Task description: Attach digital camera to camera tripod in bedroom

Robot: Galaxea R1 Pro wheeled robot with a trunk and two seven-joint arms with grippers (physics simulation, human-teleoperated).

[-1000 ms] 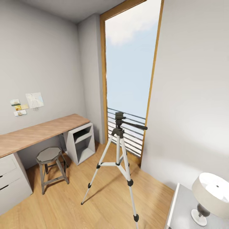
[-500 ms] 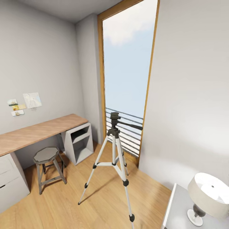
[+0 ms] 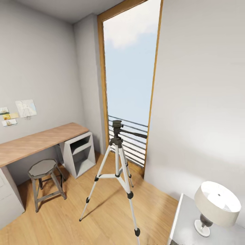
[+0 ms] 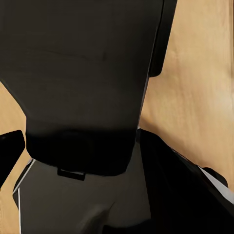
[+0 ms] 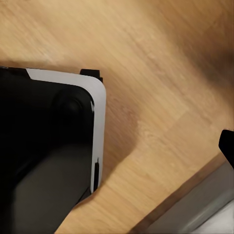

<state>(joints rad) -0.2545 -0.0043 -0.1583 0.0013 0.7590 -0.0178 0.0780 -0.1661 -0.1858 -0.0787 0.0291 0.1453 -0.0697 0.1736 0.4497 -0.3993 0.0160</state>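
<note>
The camera tripod (image 3: pixel 117 141) stands on the bedroom's light wood floor in front of the tall wood-framed window (image 3: pixel 129 68). Its silver legs are spread, and its black head (image 3: pixel 117 126) carries a long pan handle (image 3: pixel 136 133) that points right. Nothing sits on the head. In the left wrist view a large black boxy shape (image 4: pixel 83 83) sits close to the lens, and I cannot tell what it is. I cannot make out the digital camera. A single dark fingertip (image 5: pixel 227 146) shows at the edge of the right wrist view, above wood floor.
A wood-topped desk (image 3: pixel 37 141) runs along the left wall, with an open grey shelf unit (image 3: pixel 78 154) and a short grey stool (image 3: pixel 42 168) beneath it. A lamp (image 3: pixel 216 204) stands on a grey nightstand (image 3: pixel 185 221) at the lower right. My black, white-edged base (image 5: pixel 44 156) rests on the floor.
The whole head picture has shifted: tripod, desk, stool and lamp all sit further left, so the camera has turned. The tripod itself has not moved.
</note>
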